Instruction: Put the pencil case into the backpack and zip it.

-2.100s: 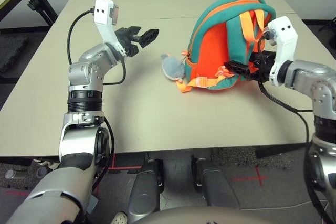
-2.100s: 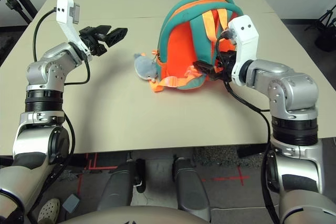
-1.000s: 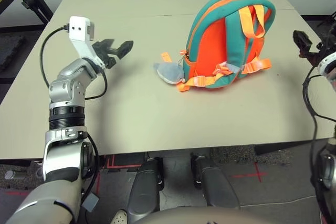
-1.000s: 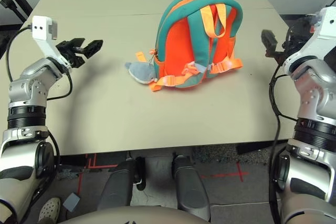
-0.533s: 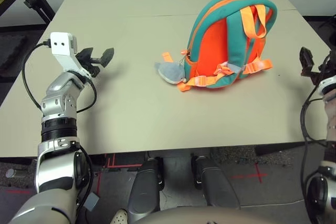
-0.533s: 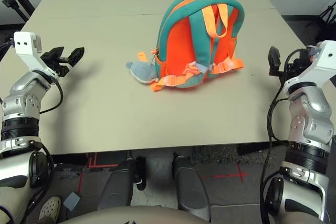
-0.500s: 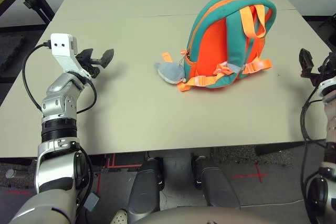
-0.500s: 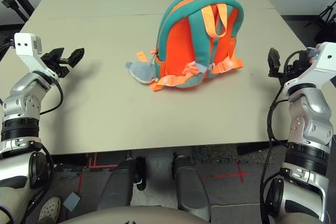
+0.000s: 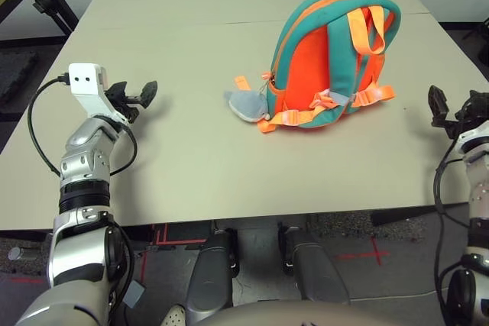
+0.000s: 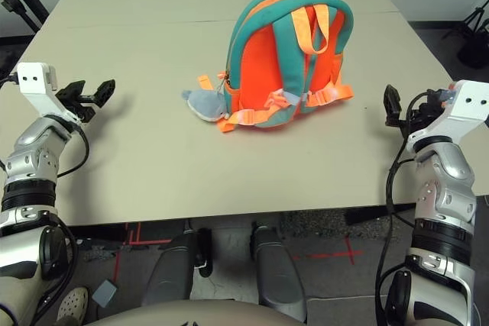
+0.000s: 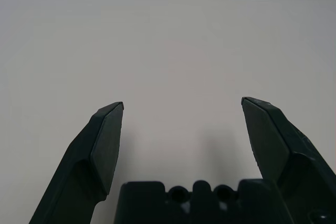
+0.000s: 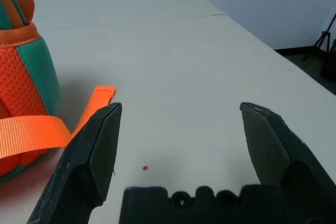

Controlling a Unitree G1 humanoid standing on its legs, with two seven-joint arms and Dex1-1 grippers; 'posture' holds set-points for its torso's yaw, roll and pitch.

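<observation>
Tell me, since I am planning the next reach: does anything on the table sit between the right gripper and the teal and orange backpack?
Nothing visible does. The open right gripper is at the table's right edge, and only bare beige tabletop separates it from the teal and orange backpack, whose loose orange strap end trails toward that gripper.

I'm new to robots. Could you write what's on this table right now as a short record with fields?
Table: beige top, mostly bare
Backpack: teal and orange backpack standing upright, straps facing the robot
Charm: grey plush shark lying on the table at the backpack's left foot
Left gripper: left gripper open, holding nothing, over the table's left side
Right gripper: right gripper open, holding nothing, at the table's right edge
Contact: neither gripper touches the backpack
</observation>
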